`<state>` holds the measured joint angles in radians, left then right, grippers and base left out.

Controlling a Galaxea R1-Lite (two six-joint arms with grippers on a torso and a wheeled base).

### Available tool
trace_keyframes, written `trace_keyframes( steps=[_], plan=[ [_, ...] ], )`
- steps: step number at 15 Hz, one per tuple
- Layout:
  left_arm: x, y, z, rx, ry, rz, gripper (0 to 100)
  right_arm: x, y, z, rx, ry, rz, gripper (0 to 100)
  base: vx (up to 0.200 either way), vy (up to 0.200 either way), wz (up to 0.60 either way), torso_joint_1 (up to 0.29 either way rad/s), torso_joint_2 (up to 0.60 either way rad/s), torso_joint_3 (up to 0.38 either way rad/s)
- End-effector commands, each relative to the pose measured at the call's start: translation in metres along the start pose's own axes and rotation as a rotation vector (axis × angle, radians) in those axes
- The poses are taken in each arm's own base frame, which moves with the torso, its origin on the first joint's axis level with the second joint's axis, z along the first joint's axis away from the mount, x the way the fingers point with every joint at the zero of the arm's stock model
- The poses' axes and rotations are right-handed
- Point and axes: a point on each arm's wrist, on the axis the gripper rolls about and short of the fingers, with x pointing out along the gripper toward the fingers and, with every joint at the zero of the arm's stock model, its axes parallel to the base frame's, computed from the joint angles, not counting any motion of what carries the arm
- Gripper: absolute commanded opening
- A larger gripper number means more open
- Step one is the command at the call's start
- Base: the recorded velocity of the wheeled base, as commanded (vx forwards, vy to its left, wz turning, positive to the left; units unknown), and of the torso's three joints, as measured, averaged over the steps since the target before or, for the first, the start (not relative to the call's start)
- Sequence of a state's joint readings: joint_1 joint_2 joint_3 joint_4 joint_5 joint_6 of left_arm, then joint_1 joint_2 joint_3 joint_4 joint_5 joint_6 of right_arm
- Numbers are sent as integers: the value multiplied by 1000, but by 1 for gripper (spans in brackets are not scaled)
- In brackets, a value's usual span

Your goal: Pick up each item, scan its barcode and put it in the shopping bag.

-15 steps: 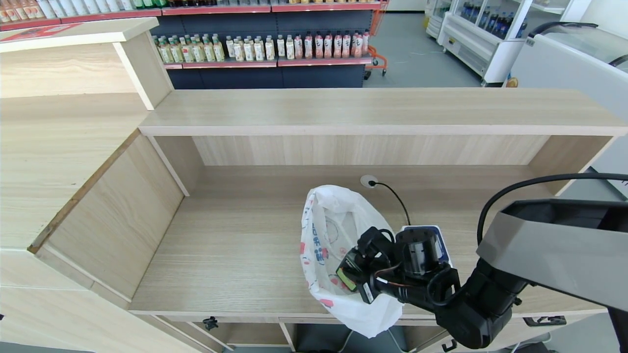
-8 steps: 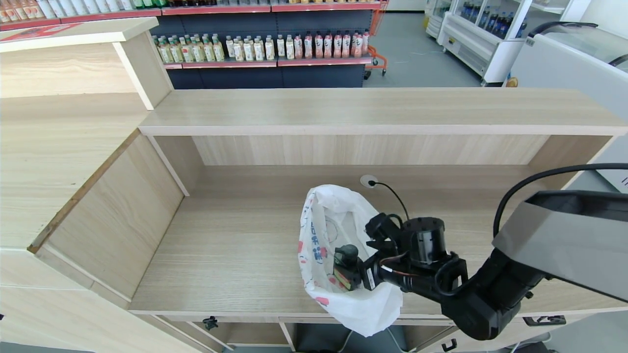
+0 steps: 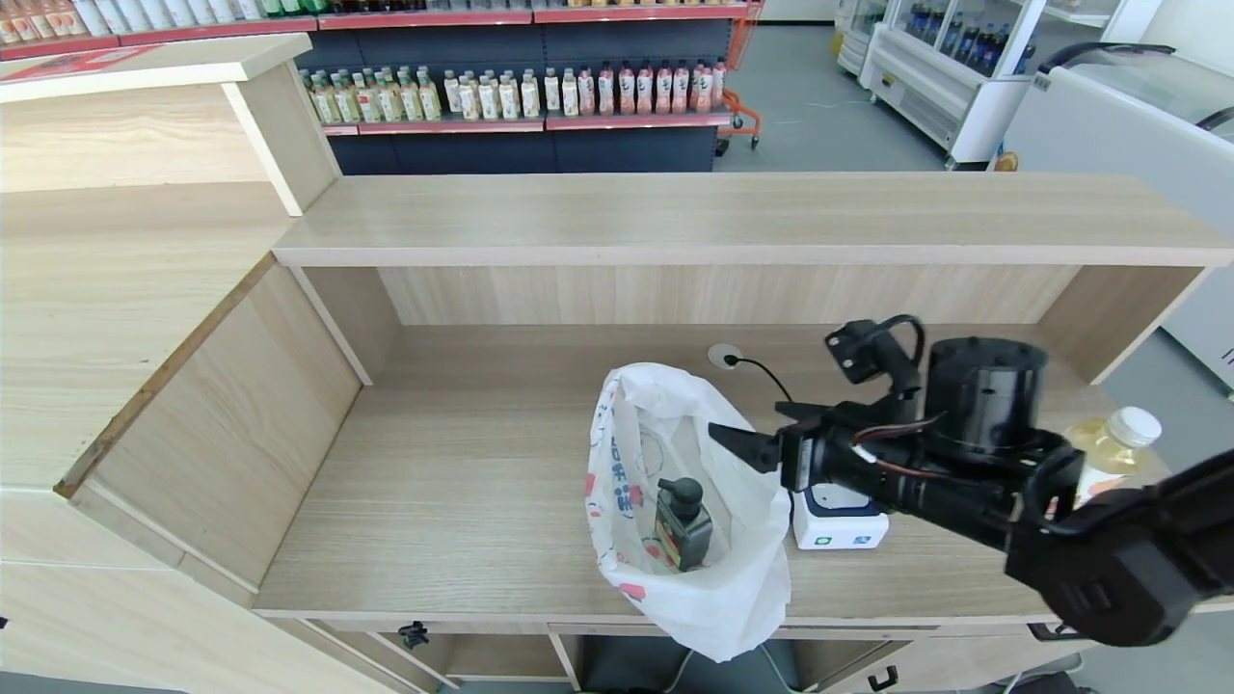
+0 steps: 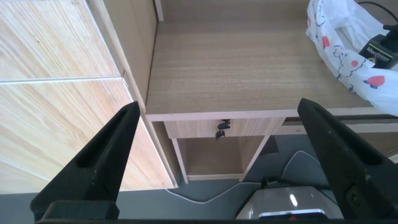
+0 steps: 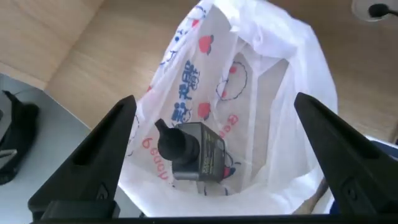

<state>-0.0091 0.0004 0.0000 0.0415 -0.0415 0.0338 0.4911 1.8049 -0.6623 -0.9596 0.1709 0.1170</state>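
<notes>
Table (image 3: 463, 482) carries the white shopping bag (image 3: 665, 424), its bottom sagging past the front edge. Right gripper (image 5: 216, 101) hangs by the bag mouth, jaws spread and empty (left gripper (image 4: 219, 107) too, high beside the table). Dark pump bottle (image 3: 683, 528) stands inside. Risk: overhanging bag slumps, bottle spills out.

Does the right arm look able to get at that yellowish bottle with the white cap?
Probably yes. The bottle stands uncovered on the counter close by, and the right gripper is open and empty. It points at the shopping bag, though, so it must turn round first.
</notes>
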Motion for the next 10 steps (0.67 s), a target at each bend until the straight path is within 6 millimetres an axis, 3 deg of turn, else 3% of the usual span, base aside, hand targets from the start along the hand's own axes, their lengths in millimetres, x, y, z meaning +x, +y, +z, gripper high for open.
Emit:
trace_keyframes(
  steps=[1,3,5,10],
  plan=[
    [0,0,0,0,0,0,100,-89,8,37,20,-113,-57,100,0,0,0,0,0,0],
    [0,0,0,0,0,0,100,-131,-1,34,-39,-41,-160,100,0,0,0,0,0,0],
    [0,0,0,0,0,0,100,-157,-10,25,-65,-13,-262,100,0,0,0,0,0,0],
    [0,0,0,0,0,0,100,-184,-8,2,-51,4,-317,100,0,0,0,0,0,0]
  ],
)
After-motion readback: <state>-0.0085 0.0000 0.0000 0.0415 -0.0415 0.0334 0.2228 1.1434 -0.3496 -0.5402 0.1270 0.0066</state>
